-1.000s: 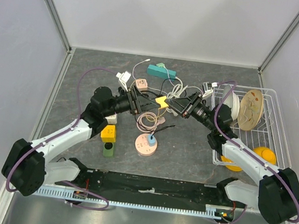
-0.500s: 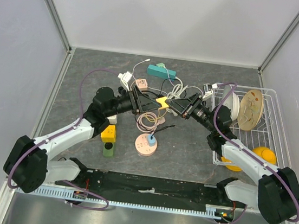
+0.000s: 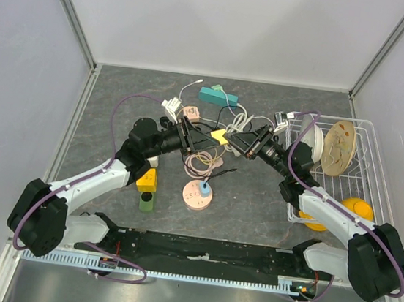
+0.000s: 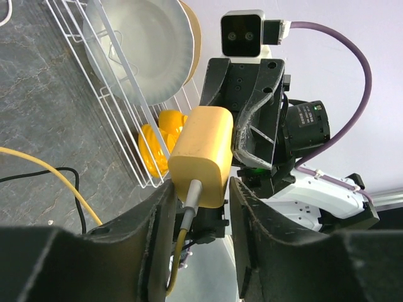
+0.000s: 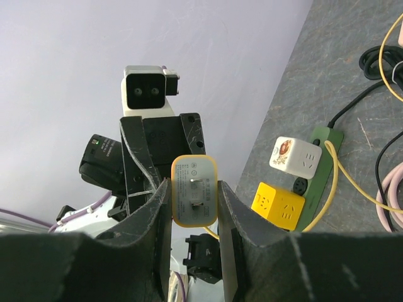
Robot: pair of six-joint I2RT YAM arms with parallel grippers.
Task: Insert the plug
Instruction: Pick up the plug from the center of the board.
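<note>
The plug, a yellow charger block, hangs in the air above the middle of the table between both arms. My right gripper is shut on its two sides, and the two metal prongs of the plug face its camera. From the other side my left gripper straddles the plug at its cable end. One of its fingers touches the plug, and a thin gap shows at the other. A yellow cable runs down from the plug.
A yellow cube socket and a white cube socket sit on a green power strip at the left. A pink round socket, coiled cables and a wire dish rack lie around.
My left gripper's jaws have narrowed round the plug and the left arm has edged toward it. The right arm holds the plug still.
</note>
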